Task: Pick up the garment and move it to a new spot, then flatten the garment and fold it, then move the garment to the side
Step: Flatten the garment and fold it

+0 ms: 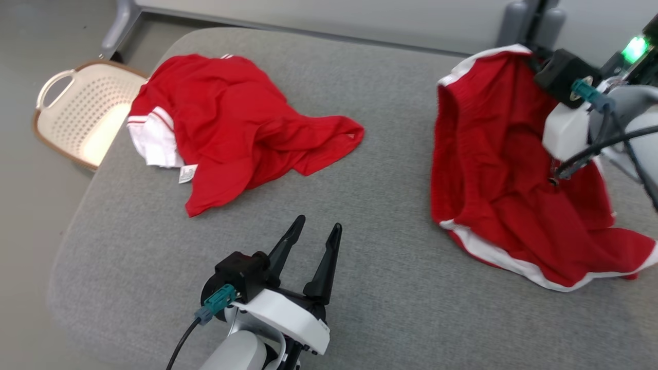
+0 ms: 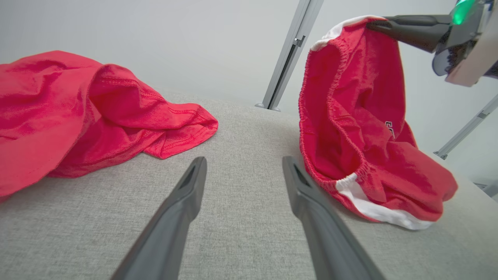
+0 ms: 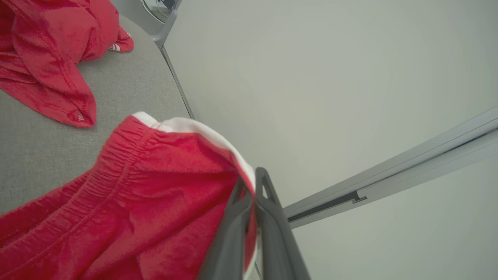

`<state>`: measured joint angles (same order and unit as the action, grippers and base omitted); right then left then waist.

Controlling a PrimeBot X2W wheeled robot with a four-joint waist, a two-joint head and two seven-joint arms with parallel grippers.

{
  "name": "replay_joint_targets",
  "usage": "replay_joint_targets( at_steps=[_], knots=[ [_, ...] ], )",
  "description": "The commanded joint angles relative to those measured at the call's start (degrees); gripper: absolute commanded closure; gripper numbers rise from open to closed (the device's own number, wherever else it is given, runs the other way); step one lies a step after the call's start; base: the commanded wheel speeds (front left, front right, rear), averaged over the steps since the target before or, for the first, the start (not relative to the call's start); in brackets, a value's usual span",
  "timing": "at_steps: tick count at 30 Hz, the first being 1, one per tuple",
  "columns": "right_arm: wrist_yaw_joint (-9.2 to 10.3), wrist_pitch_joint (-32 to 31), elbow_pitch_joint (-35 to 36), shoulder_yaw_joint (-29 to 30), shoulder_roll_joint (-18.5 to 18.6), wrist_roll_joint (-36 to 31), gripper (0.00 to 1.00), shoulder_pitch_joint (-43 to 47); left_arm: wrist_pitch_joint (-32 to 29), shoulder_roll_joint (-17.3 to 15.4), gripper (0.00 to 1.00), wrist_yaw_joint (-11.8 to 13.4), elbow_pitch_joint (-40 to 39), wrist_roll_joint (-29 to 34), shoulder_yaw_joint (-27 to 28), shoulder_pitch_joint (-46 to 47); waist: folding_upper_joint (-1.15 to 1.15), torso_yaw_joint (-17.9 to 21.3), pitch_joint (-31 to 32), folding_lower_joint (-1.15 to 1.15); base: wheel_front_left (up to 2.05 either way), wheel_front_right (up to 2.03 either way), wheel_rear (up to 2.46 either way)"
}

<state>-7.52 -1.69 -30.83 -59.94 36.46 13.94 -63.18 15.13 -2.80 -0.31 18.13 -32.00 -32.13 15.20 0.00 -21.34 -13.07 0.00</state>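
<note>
Shorts [image 1: 509,169], red with white trim, at 3 o'clock, side edge clamped in right gripper [image 3: 253,184]. Left gripper [image 1: 313,241], 6 o'clock, fingers apart, empty. Shirt [image 1: 231,123] label [image 1: 186,174], 9 o'clock: unreadable.

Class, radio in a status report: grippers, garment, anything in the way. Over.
Right gripper shut on red shorts, waistband raised, hem resting on grey cushion. Left gripper open, empty. Red shirt lies apart, leftward.

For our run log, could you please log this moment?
right gripper: shut on shorts, partly lifted | left gripper: open, empty | shirt: on cushion
</note>
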Motion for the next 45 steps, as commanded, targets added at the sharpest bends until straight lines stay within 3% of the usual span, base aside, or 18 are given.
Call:
replay_joint_targets(
  at_steps=[1, 6, 13, 19, 25, 31, 39, 45],
  knots=[
    [0.05, 2.0, -3.0, -3.2, 0.3, 0.0, 0.0, -3.8, 0.0, -0.2, 0.0, 0.5, -0.6, -0.7, -0.7, 1.3, 0.0, -3.1, -2.8, 0.0, 0.0, 0.0, 0.0],
    [0.05, 4.5, -13.1, -9.7, -1.1, 2.6, 0.0, -10.8, 0.0, -0.2, 0.0, 1.3, -1.4, -1.8, -2.0, 2.1, 0.0, -4.5, -4.1, 0.0, 0.0, 0.0, 0.0],
    [0.05, 5.9, -22.8, -9.9, -5.6, 7.2, 0.0, -10.7, 0.0, -0.2, 0.0, 1.9, -0.6, -1.4, -1.6, 2.6, 0.0, -2.7, -3.4, 0.0, 0.0, 0.0, 0.0],
    [0.05, 11.5, -27.9, -6.4, -8.3, 12.7, 0.0, -8.4, 0.0, -0.2, 0.0, 1.6, -0.3, 0.0, 0.5, 3.0, 0.0, 1.7, -1.1, 0.0, 0.0, 0.0, 0.0],
    [0.03, 16.5, -30.8, 0.7, -10.2, 15.9, 0.0, -3.7, 0.0, -0.2, 0.0, 0.8, -0.2, 2.0, 3.6, 2.0, 0.0, 7.4, 1.8, 0.0, 0.0, 0.0, 0.0],
    [0.03, 16.9, -24.1, 12.3, -9.8, 17.3, 0.0, 5.4, 0.0, -0.2, 0.0, 0.0, -0.2, 3.3, 6.7, 0.3, 0.0, 12.9, 4.4, 0.0, 0.0, 0.0, 0.0],
    [0.03, 16.9, -9.2, 32.9, -11.0, 10.5, 0.0, 26.1, 0.0, -0.2, 0.0, -0.8, -0.3, 2.6, 8.8, -3.5, 0.0, 17.7, 7.8, 0.0, 0.0, 0.0, 0.0],
    [0.03, 16.9, 3.6, 50.3, -18.2, 1.5, 0.0, 42.3, 0.0, -0.2, 0.0, -1.2, 0.3, 1.9, 10.2, -5.7, 0.0, 19.5, 9.1, 0.0, 0.0, 0.0, 0.0]
  ],
)
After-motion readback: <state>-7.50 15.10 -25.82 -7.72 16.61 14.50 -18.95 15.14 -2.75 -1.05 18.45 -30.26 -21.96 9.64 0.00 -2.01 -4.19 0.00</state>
